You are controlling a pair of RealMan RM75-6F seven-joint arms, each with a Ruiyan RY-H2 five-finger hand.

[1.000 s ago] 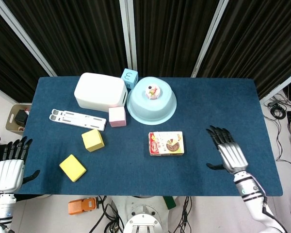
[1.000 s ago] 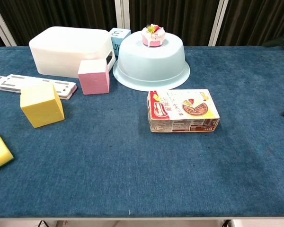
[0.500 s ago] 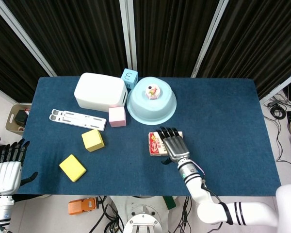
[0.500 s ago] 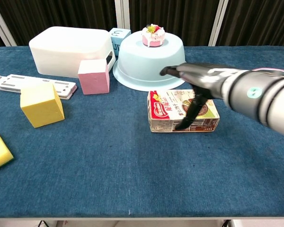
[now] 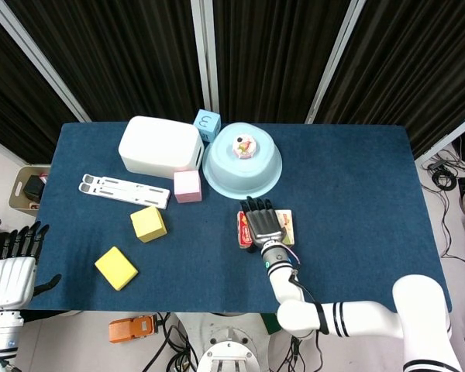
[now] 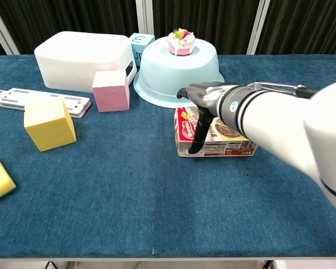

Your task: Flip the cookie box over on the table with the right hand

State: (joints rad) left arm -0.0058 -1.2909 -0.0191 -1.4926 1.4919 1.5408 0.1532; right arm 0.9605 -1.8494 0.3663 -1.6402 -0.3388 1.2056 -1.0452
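**A:** Where is the cookie box (image 5: 266, 229)?

**B:** It lies flat on the blue table (image 5: 356, 186), printed face up, just in front of the upturned pale-blue bowl (image 5: 242, 164). In the chest view its long side panel faces the camera.

**A:** State of the right hand (image 5: 263, 225)?

**B:** It lies over the left part of the box, palm down, fingers extended toward the bowl. In the chest view a dark thumb (image 6: 198, 136) runs down the front panel of the box and touches it near the table. Whether the fingers clamp the far edge cannot be confirmed — the hand itself hides that side — so a full grip cannot be told. The box sits flat, not tilted.

**A:** Left hand (image 5: 15, 267)?

**B:** Off the table's near-left corner, fingers spread and pointing up, holding nothing. Visible in the head view only.

**A:** Other items?

**B:** A small pink cake (image 5: 244, 146) rests on top of the bowl. A white box (image 5: 161, 146) stands at rear left, with a blue cube (image 5: 208, 123) behind it, between it and the bowl. A pink cube (image 5: 187, 186) sits just beside the bowl's left rim. A white folding stand (image 5: 124, 191) lies flat left of the pink cube. Two yellow blocks — one (image 5: 149, 223) near the stand, the other (image 5: 116, 268) closer to the front edge.
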